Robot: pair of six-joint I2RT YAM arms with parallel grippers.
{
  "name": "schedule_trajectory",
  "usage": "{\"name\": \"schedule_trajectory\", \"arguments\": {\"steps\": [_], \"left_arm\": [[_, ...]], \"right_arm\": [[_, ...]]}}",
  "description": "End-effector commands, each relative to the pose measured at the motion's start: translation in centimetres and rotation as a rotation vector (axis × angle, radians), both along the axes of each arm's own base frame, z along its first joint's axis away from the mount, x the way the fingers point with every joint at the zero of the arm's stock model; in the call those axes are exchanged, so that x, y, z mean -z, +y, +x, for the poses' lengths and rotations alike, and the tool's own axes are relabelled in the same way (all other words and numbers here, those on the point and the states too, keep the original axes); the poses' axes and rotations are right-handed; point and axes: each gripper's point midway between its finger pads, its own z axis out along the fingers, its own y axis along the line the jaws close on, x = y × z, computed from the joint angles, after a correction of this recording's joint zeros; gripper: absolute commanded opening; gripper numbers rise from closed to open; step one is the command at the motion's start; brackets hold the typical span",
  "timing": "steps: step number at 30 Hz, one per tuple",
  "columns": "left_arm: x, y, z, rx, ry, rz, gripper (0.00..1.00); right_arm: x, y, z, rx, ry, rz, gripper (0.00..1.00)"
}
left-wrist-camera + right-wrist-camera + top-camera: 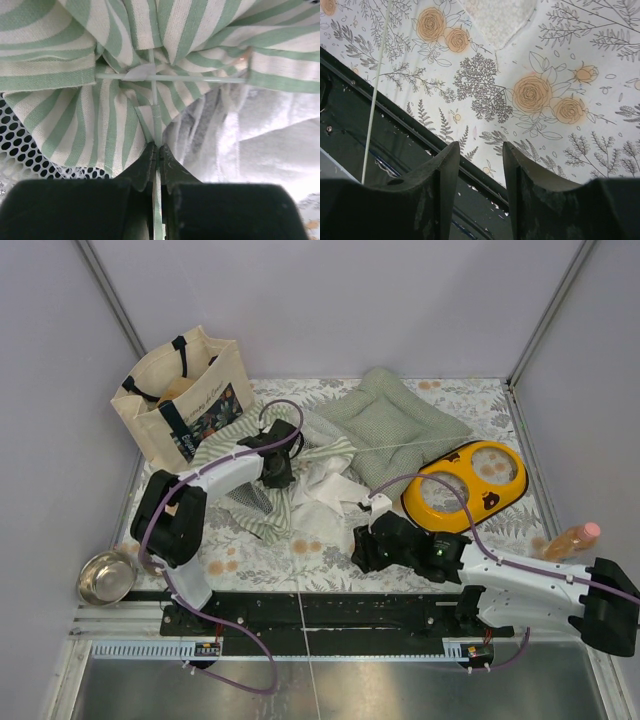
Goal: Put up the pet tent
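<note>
Left gripper [156, 147] is clamped tight on a thin white pole [156, 120] of the pet tent [75, 115], jaws meeting on it with a strip of striped fabric alongside. A second pole [200, 79] crosses it at right angles just above, under bunched green-and-white cloth. We see the mesh panel [20, 145] at lower left and white lacy fabric [240, 135] at right.

From the top view, the pet tent [300, 490] lies collapsed in a heap mid-table, between the tote bag [180, 400] and the yellow double bowl [465, 483], with the left gripper [278, 472] down on its left part. The green checked cushion [395, 420] sits just behind it.

Right gripper [481, 150] stands part-open with nothing between the jaws, over the floral table cover [535, 95] at its near edge by the black base rail [395, 145]. In the top view the right gripper [362, 548] is just clear of the tent.

The tote has a dark printed panel [215, 412]. It probably carries lettering, but it is too small for us to read.

There is a steel bowl [105, 577] at near left and an orange bottle [572, 540] at near right.
</note>
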Motion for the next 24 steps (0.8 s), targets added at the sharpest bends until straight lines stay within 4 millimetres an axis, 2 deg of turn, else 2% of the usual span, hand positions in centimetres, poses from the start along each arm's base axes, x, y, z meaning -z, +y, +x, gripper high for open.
{"name": "schedule_trajectory", "arguments": {"steps": [1, 6, 11, 14, 16, 20, 24], "left_arm": [[-7.1, -3.8, 3.1, 0.098, -0.191, -0.138, 0.00], [-9.6, -6.0, 4.7, 0.128, -0.254, -0.221, 0.00], [-10.3, -7.8, 6.1, 0.148, -0.279, -0.270, 0.00], [-10.5, -8.5, 7.0, 0.155, -0.288, -0.273, 0.00], [-10.8, -8.8, 7.5, 0.159, -0.296, -0.281, 0.00], [-11.2, -9.5, 8.2, 0.138, -0.302, -0.305, 0.00], [-11.3, -10.2, 8.8, 0.104, -0.303, -0.348, 0.00]], "right_arm": [[-1.2, -1.2, 0.5, 0.055, -0.036, -0.013, 0.49], [-3.1, -2.2, 0.6, 0.095, -0.052, -0.004, 0.54], [-6.4, -3.4, 1.2, 0.176, -0.098, 0.064, 0.80], [-8.1, -3.7, 1.2, 0.175, -0.132, 0.107, 0.88], [-8.3, -3.7, 1.0, 0.149, -0.139, 0.114, 0.90], [-7.7, -2.6, -0.1, 0.056, -0.108, 0.108, 0.91], [-7.7, 0.4, -1.6, -0.073, -0.035, 0.168, 0.91]]}}
